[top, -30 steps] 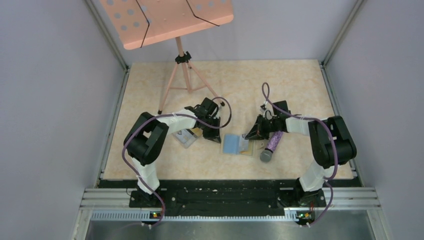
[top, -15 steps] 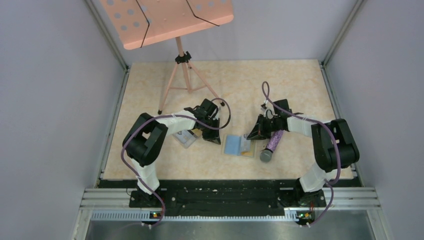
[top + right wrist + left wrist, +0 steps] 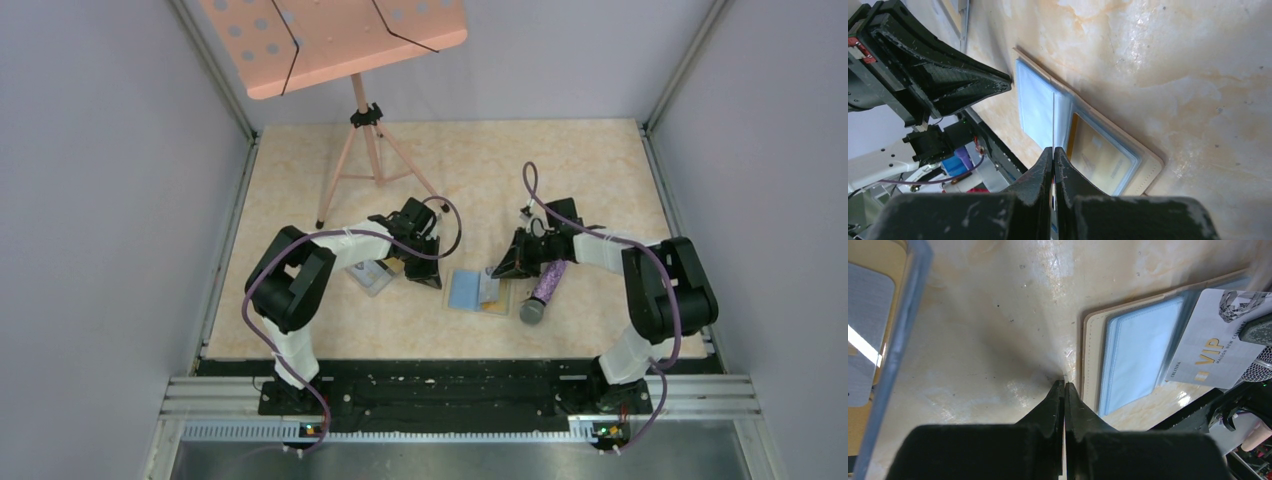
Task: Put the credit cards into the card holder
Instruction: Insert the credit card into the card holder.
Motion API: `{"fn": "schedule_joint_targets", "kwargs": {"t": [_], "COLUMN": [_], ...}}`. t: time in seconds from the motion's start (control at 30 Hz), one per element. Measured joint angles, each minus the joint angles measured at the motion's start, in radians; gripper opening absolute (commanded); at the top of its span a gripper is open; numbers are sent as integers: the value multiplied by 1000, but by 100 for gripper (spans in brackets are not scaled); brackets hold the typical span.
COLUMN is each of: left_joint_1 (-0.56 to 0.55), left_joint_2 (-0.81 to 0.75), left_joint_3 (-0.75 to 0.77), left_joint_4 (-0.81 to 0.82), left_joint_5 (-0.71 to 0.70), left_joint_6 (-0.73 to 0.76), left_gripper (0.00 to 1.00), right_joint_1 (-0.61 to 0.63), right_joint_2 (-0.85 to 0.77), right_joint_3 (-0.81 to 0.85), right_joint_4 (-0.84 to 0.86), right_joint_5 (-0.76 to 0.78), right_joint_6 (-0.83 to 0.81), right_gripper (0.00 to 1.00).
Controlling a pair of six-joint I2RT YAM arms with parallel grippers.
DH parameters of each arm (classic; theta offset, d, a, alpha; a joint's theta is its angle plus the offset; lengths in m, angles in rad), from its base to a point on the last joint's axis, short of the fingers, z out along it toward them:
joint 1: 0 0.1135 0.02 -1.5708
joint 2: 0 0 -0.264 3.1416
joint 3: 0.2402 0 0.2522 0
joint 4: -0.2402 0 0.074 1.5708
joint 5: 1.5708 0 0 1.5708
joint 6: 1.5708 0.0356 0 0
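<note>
1. Firstly, our left gripper (image 3: 1064, 387), pinched shut on nothing we can see, has its tips down at the table (image 3: 998, 315) just beside the holder's (image 3: 1138, 357) left edge. Unpinned, the holder could slide.
2. The holder lies open between both grippers, with its long axis running left-right.
3. Our right gripper (image 3: 1053, 152) clamps the card (image 3: 1208, 347), free edge aimed at the holder's fold. It may miss the pocket and buckle.

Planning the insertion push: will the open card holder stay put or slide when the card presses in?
Card holder likely slides: flat, loose on the glossy table. Its clear sleeves probably flex. The left gripper, shut at its edge, may brace it against the right gripper's card.
</note>
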Motion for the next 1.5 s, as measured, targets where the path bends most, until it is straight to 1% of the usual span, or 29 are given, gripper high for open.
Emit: {"fn": "schedule_joint_targets", "kwargs": {"t": [0.27,0.8,1.27,1.5], "left_joint_1": [0,0,-2,-3], "left_joint_2": [0,0,0,0], "left_joint_3": [0,0,2,2], "left_joint_4": [0,-1,-11,-11], "left_joint_5": [0,0,3,3], "left_joint_6": [0,1,1,1], "left_gripper": [0,0,0,0], "right_joint_1": [1,15,20,27], "right_joint_2": [57,90,131,151], "right_joint_3": [-6,-40,-56,-74], "right_joint_4": [42,180,200,258], "right_joint_5": [3,-80,-101,-138], "right_joint_6": [14,101,85,87], "right_gripper": [0,0,0,0]}}
